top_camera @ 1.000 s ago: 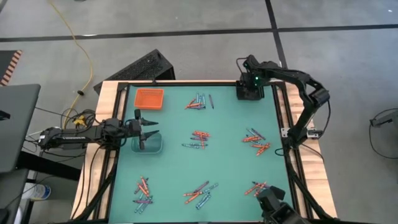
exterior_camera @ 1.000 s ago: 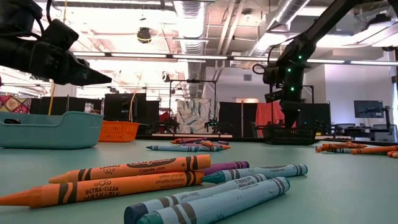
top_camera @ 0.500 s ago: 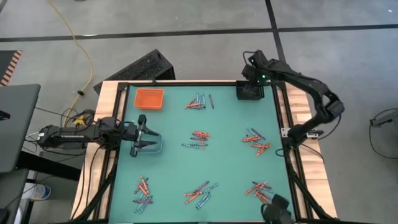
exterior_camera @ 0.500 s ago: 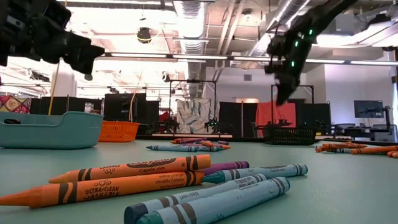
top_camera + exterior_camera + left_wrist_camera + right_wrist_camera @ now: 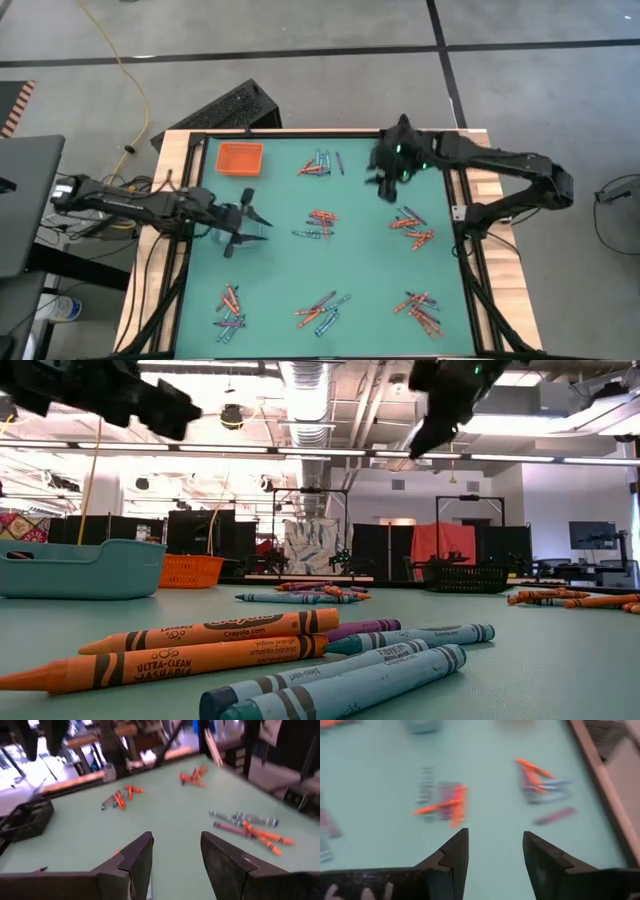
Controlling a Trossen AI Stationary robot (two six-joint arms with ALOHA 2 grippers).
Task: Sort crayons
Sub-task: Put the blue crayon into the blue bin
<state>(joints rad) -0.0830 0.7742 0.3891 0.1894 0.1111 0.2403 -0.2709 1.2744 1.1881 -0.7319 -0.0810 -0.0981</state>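
From above, the green surface [image 5: 360,260] carries six loose clusters of crayons [image 5: 322,222]. Taking the orange tray [image 5: 240,158] in the far left corner as landmark: one cluster lies just to its right along the far edge, two run in a row across the middle, and three more along the near edge. The left gripper [image 5: 250,222] hangs nearer than the orange tray, over the spot where a clear tray [image 5: 240,236] sits, its fingers apart and holding nothing; the middle cluster lies to its right, well apart. The right gripper [image 5: 383,175] hovers far to the right of the orange tray, between the far-edge cluster and the cluster at middle right, touching neither.

At table height, orange, purple and blue-grey crayons [image 5: 250,645] lie side by side in the foreground. The teal-looking tray [image 5: 80,568] stands at left with the orange tray [image 5: 188,570] just behind it; a black tray [image 5: 468,576] stands farther right. Both arms hang high above, clear of every crayon.

In the left wrist view, the left gripper [image 5: 176,857] shows two spread fingers with nothing between them; crayons [image 5: 247,824] lie scattered ahead on the surface.

In the right wrist view, the right gripper [image 5: 495,855] is likewise spread and empty, with orange and blue crayons [image 5: 445,802] lying below and beyond it, none touched.
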